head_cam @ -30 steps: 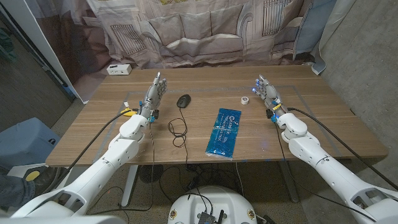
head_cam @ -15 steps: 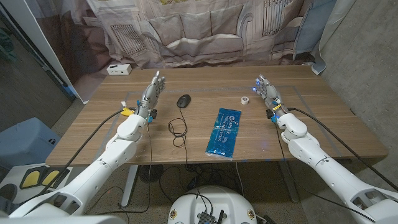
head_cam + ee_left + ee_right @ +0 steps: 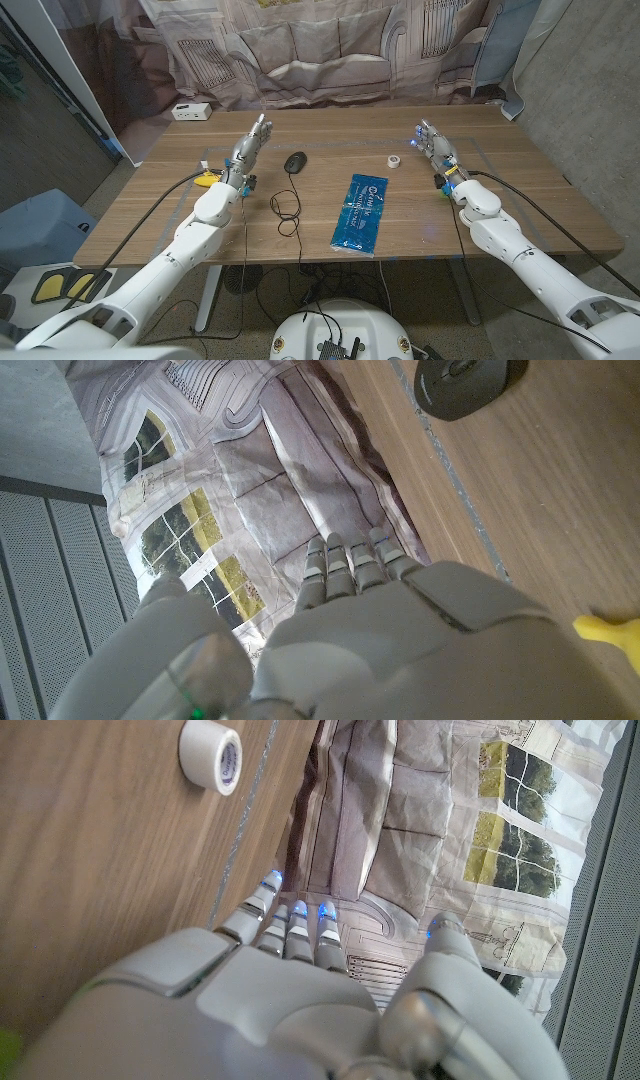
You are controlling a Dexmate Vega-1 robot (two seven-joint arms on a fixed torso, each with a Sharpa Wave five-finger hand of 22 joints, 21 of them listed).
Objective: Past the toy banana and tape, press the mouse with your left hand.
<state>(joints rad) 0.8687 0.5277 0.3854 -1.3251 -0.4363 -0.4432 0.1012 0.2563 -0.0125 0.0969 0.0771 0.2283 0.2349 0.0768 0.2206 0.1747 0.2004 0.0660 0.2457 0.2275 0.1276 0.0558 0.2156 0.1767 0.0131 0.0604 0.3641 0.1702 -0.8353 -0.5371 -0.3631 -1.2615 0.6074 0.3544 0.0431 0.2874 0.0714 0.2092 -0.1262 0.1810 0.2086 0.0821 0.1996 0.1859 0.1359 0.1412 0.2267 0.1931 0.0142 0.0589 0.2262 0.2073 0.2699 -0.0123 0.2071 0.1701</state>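
Approach step: left hand [image 3: 250, 148] upper left of centre, fingers straight, together, holding nothing. Mouse [image 3: 295, 161] just right of it, untouched. Toy banana [image 3: 207, 179] likely beside wrist. Next: swing right, lower onto mouse.

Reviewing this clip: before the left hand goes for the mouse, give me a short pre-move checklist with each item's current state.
1. Left hand holds nothing, fingers straight: ok.
2. Mouse in sight on the table, right of the left hand, nothing on top of it: ok.
3. Left hand touching the mouse: not ok; a gap of bare wood lies between them.
4. Mouse cable loops toward the robot, not across the gap between hand and mouse: ok.
5. Toy banana lies beside the left wrist; whether the arm touches it: cannot tell.
6. Right hand away from the mouse, holding nothing, with the tape between them: ok.
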